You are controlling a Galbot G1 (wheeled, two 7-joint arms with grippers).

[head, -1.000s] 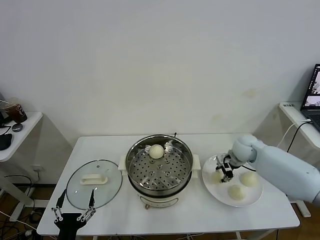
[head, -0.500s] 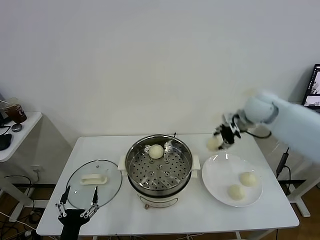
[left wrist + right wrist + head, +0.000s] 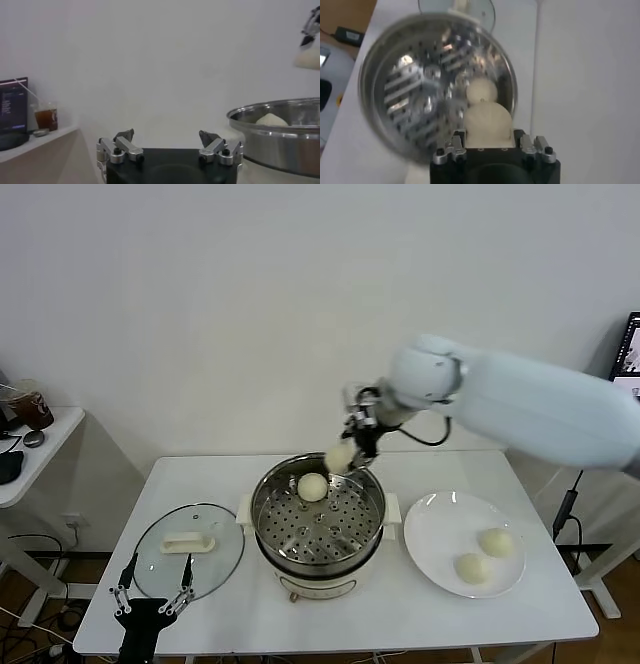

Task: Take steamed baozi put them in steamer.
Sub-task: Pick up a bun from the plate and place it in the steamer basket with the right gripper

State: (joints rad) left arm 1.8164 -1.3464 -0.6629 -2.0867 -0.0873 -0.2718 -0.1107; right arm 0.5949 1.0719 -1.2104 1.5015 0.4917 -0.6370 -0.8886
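The right gripper [image 3: 345, 452] hangs in the air over the far right edge of the steamer [image 3: 318, 519], its fingers closed partway around a baozi [image 3: 339, 458] that sits snug between them; the right wrist view shows the cream bun [image 3: 487, 120] filling the gap between the two fingers, with the perforated tray below it. The held bun is above the rim and touches nothing else. A second baozi [image 3: 313, 486] already lies on the tray at the far side of the pot, a little to the left of and below the held one. The steamer itself stands in the middle of the white table [image 3: 520, 609], on its white base. To its right is a white plate [image 3: 432, 529] with two more baozi, one farther and to the right [image 3: 496, 542] and one nearer [image 3: 471, 567], close together but apart. To the left of the pot lies a round glass lid [image 3: 188, 551] with a white handle, flat on the table. The left gripper [image 3: 152, 598] waits at the near left edge, just near of the lid, with its fingers spread wide and nothing between them.
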